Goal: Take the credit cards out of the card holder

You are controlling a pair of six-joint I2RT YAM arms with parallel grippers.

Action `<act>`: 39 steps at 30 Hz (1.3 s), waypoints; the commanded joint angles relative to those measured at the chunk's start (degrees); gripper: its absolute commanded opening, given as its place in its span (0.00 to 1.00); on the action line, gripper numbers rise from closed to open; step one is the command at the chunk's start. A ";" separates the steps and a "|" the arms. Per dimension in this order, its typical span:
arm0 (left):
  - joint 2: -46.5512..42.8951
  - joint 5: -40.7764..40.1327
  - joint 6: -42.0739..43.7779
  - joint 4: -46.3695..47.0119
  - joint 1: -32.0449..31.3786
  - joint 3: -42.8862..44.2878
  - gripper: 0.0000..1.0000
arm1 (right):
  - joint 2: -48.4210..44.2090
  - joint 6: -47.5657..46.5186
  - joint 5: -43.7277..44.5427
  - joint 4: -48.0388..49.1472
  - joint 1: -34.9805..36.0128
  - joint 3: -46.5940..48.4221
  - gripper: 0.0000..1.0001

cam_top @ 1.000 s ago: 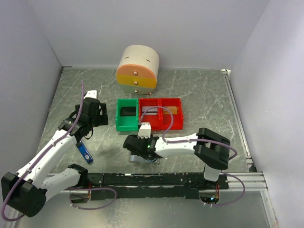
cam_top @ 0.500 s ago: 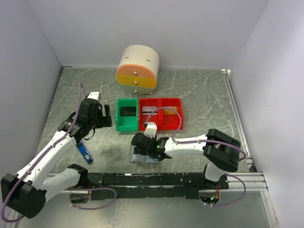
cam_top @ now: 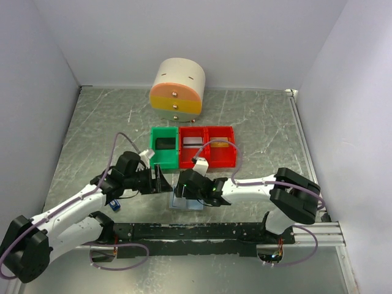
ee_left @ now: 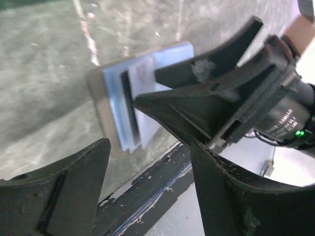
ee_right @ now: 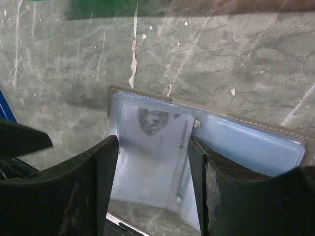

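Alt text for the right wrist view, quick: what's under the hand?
The open card holder lies flat on the grey marbled table, clear pockets facing up. The right hand hangs over it, its two dark fingers spread to either side of a pocket holding a pale card.

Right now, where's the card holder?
Top view: the card holder lies open near the front edge, centre, under the right gripper, nearer than the green bin.

From above, the right tool (cam_top: 182,195) hides most of the flat grey-brown folding card holder (cam_top: 191,206). Print on its pale plastic card (ee_right: 152,147) is blurred.
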 commanded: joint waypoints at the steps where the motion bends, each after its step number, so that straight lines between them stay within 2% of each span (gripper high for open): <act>1: 1.60 1.60 -5.23 8.98 -6.07 -0.83 0.75 | -0.57 0.53 -3.18 1.42 -0.38 -2.53 0.58; 7: 4.79 -1.61 -7.79 12.14 -11.02 -2.47 0.61 | -1.00 0.97 -3.55 1.25 -1.05 -2.98 0.58; 13: 6.22 -2.53 -8.36 14.45 -12.49 -4.27 0.55 | -1.49 1.34 -4.16 2.07 -1.46 -3.79 0.58; 16: 6.28 -5.35 -7.88 11.45 -12.97 -3.55 0.49 | -1.59 1.41 -4.43 2.20 -1.69 -3.92 0.58; 21: -1.66 -13.03 -8.77 4.58 -13.49 -2.85 0.56 | -1.75 1.57 -4.38 1.94 -1.81 -3.99 0.58; 26: -7.31 -16.03 -10.02 1.26 -13.49 -3.61 0.59 | -1.74 1.72 -4.63 2.20 -1.94 -4.10 0.57; 31: -5.44 -11.25 -9.60 5.22 -13.49 -5.92 0.58 | -2.21 1.83 -4.64 2.30 -1.98 -4.15 0.57; 35: 0.02 -5.92 -7.12 9.75 -13.56 -6.03 0.55 | -2.61 1.82 -4.73 2.29 -2.11 -4.20 0.57; 39: 3.01 -4.93 -5.60 12.36 -13.84 -4.97 0.55 | -2.83 1.71 -4.89 2.38 -2.22 -4.23 0.57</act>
